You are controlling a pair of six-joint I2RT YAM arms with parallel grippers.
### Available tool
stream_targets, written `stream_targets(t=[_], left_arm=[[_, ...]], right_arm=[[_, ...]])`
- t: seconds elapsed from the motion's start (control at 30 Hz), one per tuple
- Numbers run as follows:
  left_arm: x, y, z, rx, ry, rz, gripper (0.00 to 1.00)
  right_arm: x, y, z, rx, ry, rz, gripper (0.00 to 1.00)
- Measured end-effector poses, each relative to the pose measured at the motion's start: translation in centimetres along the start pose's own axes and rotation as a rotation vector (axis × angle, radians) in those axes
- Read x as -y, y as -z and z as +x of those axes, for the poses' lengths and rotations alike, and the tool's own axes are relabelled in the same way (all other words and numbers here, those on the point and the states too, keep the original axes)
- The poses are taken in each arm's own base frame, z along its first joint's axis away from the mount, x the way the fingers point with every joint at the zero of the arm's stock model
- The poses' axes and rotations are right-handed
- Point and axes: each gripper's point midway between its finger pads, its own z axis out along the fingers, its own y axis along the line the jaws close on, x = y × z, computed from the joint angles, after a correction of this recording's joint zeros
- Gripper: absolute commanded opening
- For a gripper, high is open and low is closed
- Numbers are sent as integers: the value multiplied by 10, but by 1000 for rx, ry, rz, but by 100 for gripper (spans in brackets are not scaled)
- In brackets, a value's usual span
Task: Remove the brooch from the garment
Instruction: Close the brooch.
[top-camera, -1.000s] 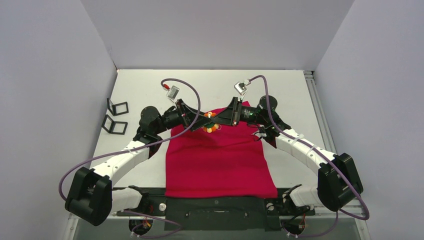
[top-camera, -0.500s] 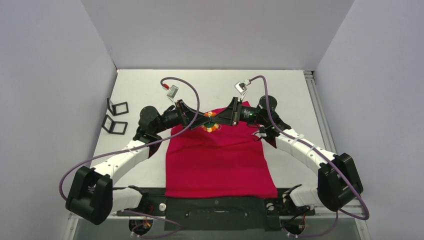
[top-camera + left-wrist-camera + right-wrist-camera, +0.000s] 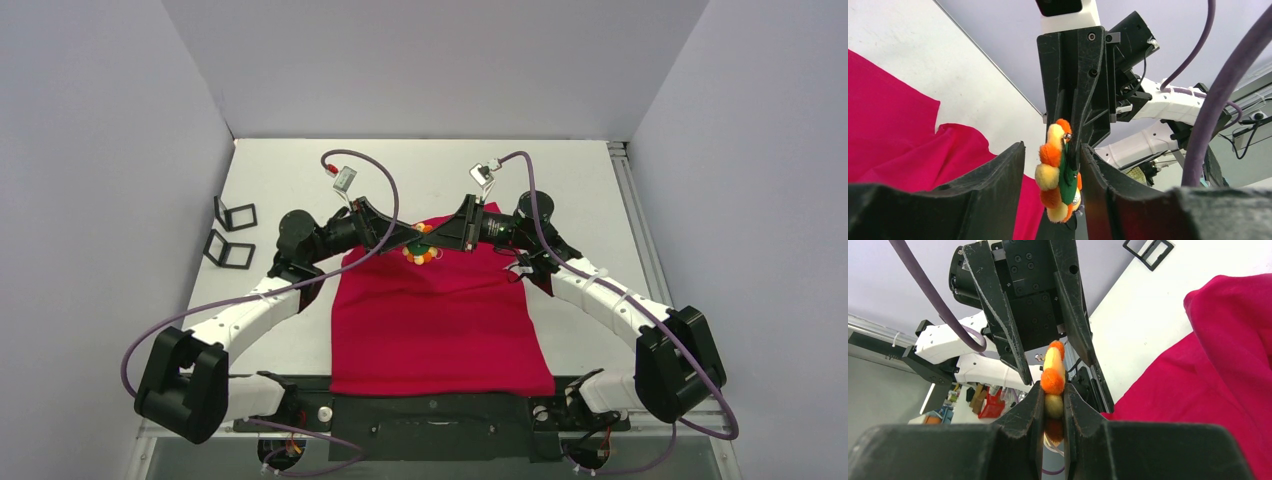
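Observation:
The brooch (image 3: pixel 421 251), a flower of orange and yellow pompoms on a green back, is between both grippers above the neckline end of the red T-shirt (image 3: pixel 440 320). My right gripper (image 3: pixel 1052 390) is shut on the brooch (image 3: pixel 1053 380), pinching its edge. My left gripper (image 3: pixel 1052 147) is open, with one jaw on each side of the brooch (image 3: pixel 1058 175) and a gap on the pompom side. The red shirt lies below and to the side in both wrist views (image 3: pixel 893 115) (image 3: pixel 1218 380). The two grippers face each other tip to tip (image 3: pixel 415 240).
Two small black frame stands (image 3: pixel 235 215) (image 3: pixel 228 250) sit on the white table at the left. A black strip (image 3: pixel 440 408) runs along the near edge under the shirt's hem. Grey walls close off the left, back and right.
The left arm has shifted slightly and its cable loop has moved. The brooch has stayed between the two grippers, and the right arm has not moved.

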Motion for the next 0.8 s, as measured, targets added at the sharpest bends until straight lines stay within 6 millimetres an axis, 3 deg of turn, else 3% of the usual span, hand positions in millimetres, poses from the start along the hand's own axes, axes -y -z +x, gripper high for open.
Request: stream_targets(t=[0.8], left_arm=[[8, -3, -1, -6, 19, 57, 26]], right_arm=[[-2, 0, -1, 5, 12, -9, 0]])
